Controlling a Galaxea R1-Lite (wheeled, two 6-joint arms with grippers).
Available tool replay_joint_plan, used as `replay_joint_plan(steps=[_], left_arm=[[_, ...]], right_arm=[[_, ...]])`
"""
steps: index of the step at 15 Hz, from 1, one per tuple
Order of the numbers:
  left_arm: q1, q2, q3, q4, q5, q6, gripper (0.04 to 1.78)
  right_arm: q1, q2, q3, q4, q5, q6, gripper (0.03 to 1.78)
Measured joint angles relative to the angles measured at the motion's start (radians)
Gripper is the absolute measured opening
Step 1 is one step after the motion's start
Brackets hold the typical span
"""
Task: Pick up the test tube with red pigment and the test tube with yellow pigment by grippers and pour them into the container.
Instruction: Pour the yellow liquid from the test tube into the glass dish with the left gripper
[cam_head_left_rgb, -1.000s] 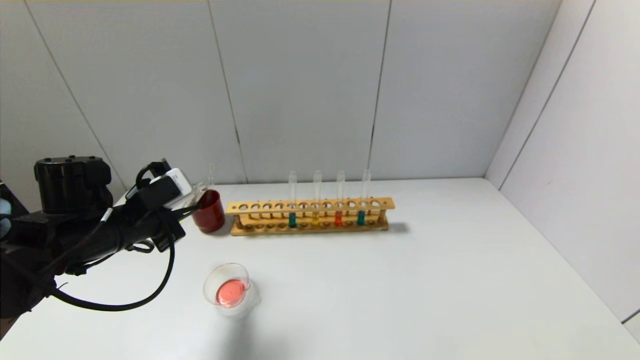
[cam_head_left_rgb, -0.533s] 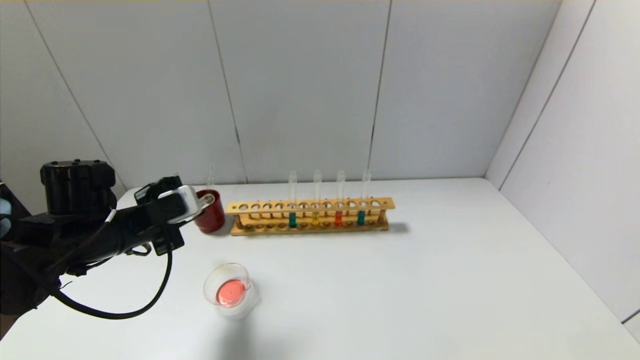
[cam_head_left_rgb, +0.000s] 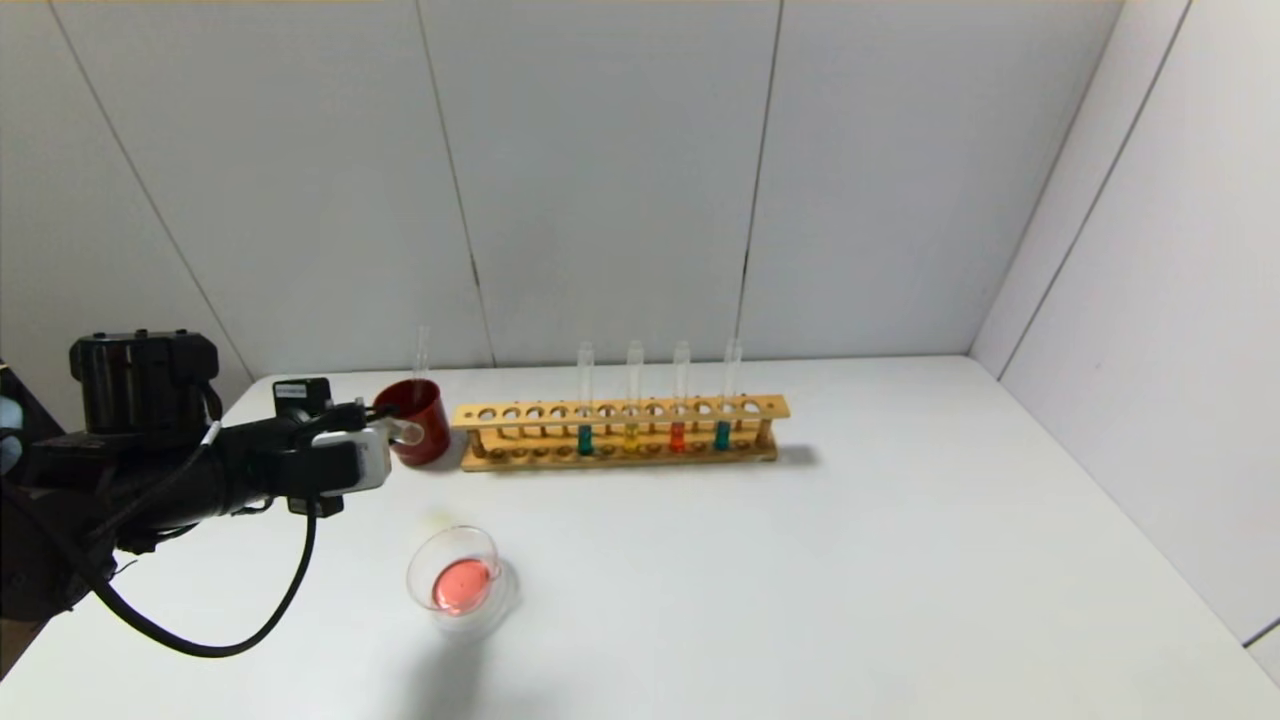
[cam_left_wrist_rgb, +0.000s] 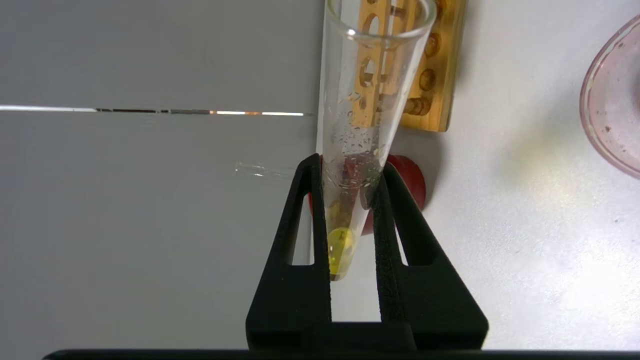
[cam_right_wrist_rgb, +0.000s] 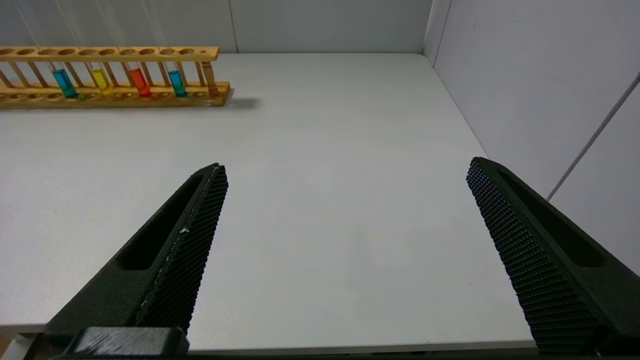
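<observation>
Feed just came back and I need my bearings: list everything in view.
test tube with yellow pigment: one, clear, yellow drop at its bottom, held in the left gripper
container: one, clear glass, pink-red liquid inside, near table front
red cup: one, dark red, left of rack
clear tube: one, standing in the cup
wooden rack: one, tan, table back
rack tubes: four, teal, yellow, red, teal
table: one, white
left gripper: black, beside the cup
right gripper: black, open, empty

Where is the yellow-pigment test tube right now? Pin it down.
The test tube with yellow pigment is clamped in the left gripper, at the table's left side beside the dark red cup.
</observation>
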Motion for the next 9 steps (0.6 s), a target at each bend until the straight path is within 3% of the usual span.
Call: replay_joint_plan(steps=[5,9], left_arm=[[-0.012,0.018,0.005,-0.009,-0.043,0.09,0.3],[-0.003,0.033,0.001,-0.031,-0.119,0.251,0.3]], right_arm=[[0.0,0.0,0.0,0.0,0.0,0.0,1.75],[0.0,0.0,0.0,0.0,0.0,0.0,1.75]])
